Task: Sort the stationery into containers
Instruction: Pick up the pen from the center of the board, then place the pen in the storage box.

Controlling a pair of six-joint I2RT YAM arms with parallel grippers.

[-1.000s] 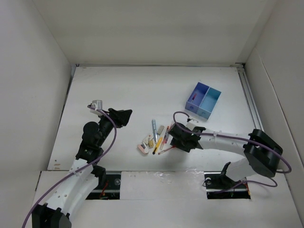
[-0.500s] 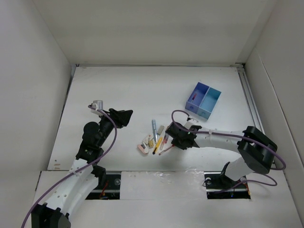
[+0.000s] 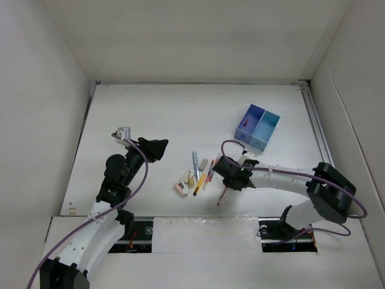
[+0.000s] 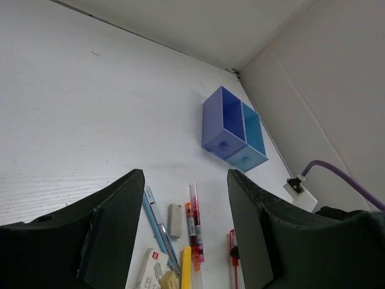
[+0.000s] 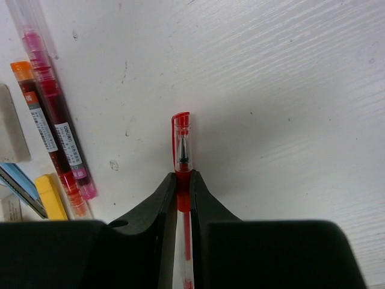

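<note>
The red pen [image 5: 182, 153] is clamped between the closed fingers [image 5: 157, 201] of the right gripper [image 5: 182, 183]. Its capped end sticks out past the fingertips over bare counter [image 5: 289, 90]. A thin shadow lies just beside it, and I cannot tell whether the cap touches the surface. From above, the pen juts out of the gripper toward the near edge, set apart to the right of the other stationery. That heap lies just left of the gripper: two reddish pens [image 3: 208, 174] side by side, a yellow-and-black pen [image 3: 198, 184], a grey pen [image 3: 195, 160], a grey eraser [image 3: 203, 164], a cream eraser [image 3: 190, 179], and a pink eraser [image 3: 180, 189] at the near-left end. The box [image 3: 257, 127] sits further back and to the right, well apart from the heap, with its dark blue compartment [image 3: 252, 119] on the left and its light blue compartment [image 3: 267, 128] on the right. The left gripper [image 3: 162, 149] hangs above the counter left of the heap, jaws spread wide and holding nothing, and points toward the pens and box.
</note>
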